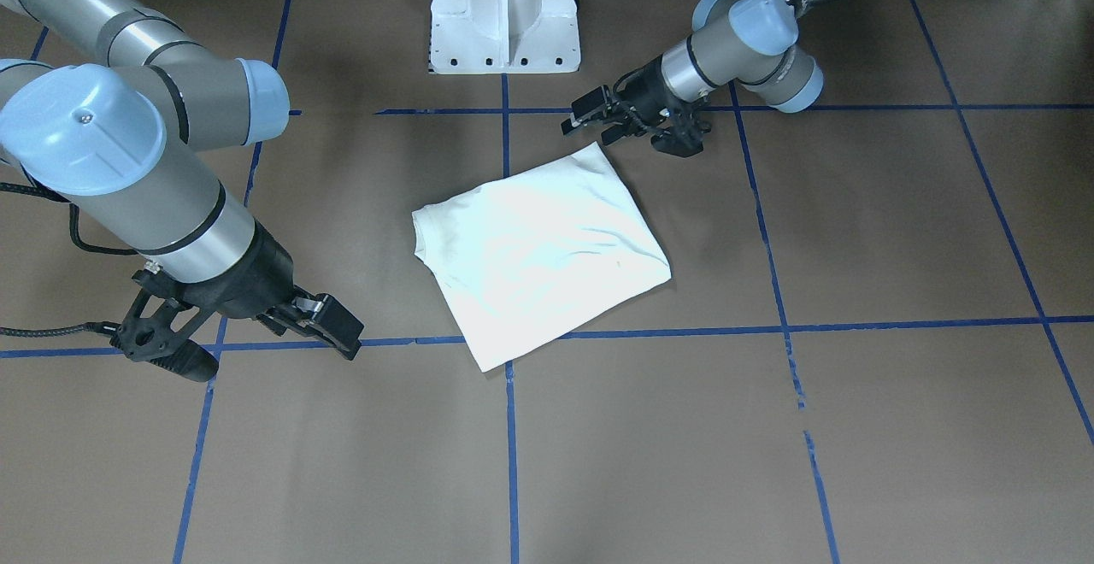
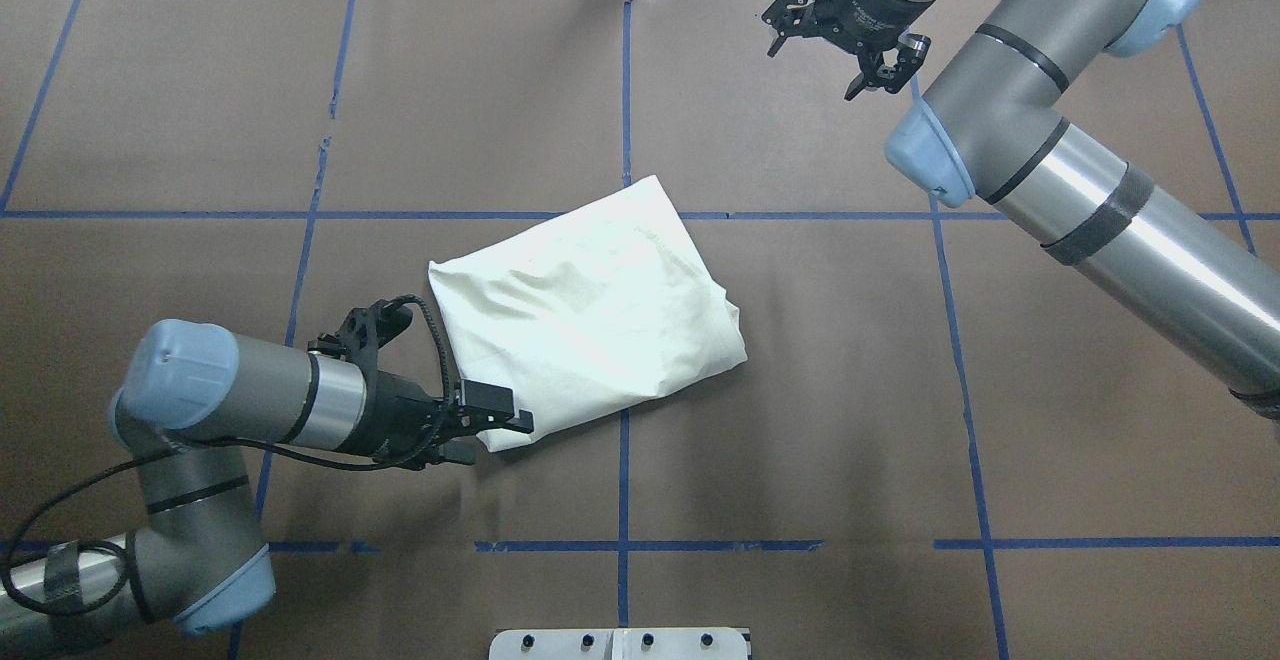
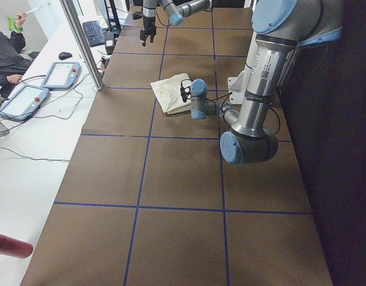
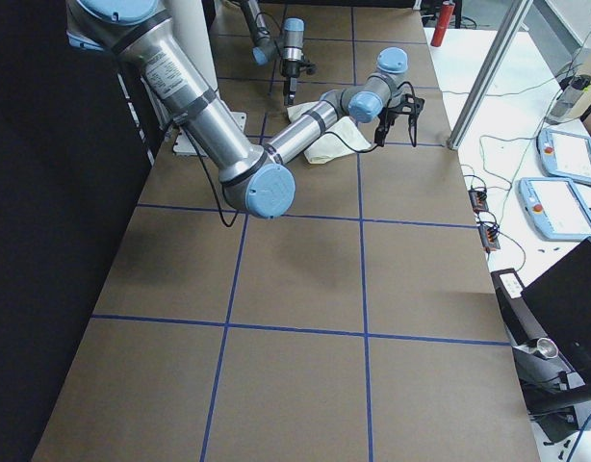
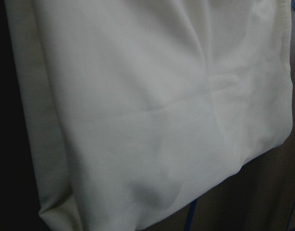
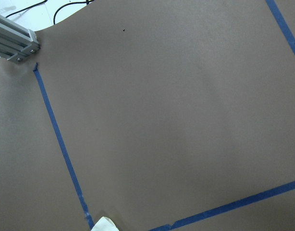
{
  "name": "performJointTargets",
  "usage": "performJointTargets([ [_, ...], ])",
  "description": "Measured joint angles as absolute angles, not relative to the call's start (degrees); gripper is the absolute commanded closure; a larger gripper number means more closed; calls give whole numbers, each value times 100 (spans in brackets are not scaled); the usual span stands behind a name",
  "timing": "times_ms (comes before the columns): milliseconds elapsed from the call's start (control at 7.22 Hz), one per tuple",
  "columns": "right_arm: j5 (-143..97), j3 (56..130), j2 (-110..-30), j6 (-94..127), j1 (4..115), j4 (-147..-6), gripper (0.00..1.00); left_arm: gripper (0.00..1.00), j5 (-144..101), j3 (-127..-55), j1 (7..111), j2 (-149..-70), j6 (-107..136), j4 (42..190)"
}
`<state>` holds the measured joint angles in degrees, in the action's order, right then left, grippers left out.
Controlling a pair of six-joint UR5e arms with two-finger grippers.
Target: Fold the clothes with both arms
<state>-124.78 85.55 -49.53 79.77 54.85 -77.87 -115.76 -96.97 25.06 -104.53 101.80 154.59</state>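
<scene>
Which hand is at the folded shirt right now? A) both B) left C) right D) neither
B: the left hand is at the shirt's corner nearest the robot, while the right hand hangs well away from it, near the far side.

**Item count, table and side bench**

1 shirt (image 2: pixel 590 310). 2 arms: left arm (image 2: pixel 250 400), right arm (image 2: pixel 1080 190). 2 grippers: left gripper (image 2: pixel 495 435), right gripper (image 2: pixel 812 70). 1 white pedestal (image 1: pixel 504 17). 2 pendants: near pendant (image 3: pixel 19 101), far pendant (image 3: pixel 58 74). 1 keyboard (image 3: pixel 95 34), 1 mouse (image 3: pixel 65 55), 1 red cylinder (image 3: pixel 10 245), 1 operator (image 3: pixel 4 50).

No legible text or labels anywhere
</scene>
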Motion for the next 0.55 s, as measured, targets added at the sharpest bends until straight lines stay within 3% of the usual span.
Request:
performJointTargets([
  [554,-12488,9044,-5782,6683,5925,-7796,0,0,-11992,-10111,4061,-10043,8688,14559],
])
